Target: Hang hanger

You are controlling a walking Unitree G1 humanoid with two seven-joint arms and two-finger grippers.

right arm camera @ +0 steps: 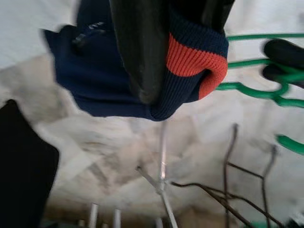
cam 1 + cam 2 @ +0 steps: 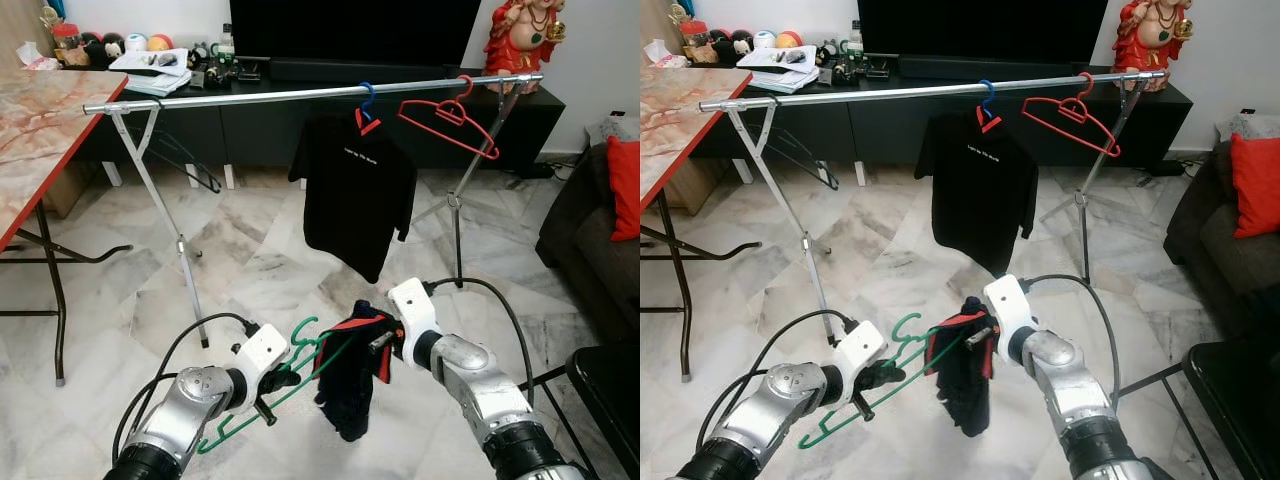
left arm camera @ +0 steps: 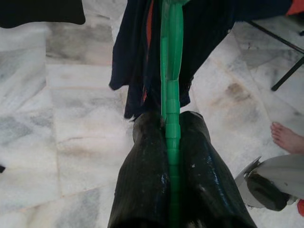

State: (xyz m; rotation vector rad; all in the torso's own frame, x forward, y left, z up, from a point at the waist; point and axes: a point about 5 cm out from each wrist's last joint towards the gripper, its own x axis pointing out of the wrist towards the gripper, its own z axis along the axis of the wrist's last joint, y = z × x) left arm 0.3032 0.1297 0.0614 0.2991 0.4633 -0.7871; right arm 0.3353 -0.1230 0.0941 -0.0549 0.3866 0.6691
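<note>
A green plastic hanger is held low in front of me, with my left gripper shut on its shoulder bar. A dark navy garment with orange-red trim hangs over the hanger's other end. My right gripper is shut on that garment's ribbed orange collar. Beyond stands a silver clothes rail on tripod legs. A black T-shirt hangs from it on a hanger with a blue hook, next to an empty red hanger.
A marble-topped table with a red edge stands at the left. A dark sofa with a red cushion is at the right. A black TV cabinet runs behind the rail. A person's bare foot rests on the marble floor.
</note>
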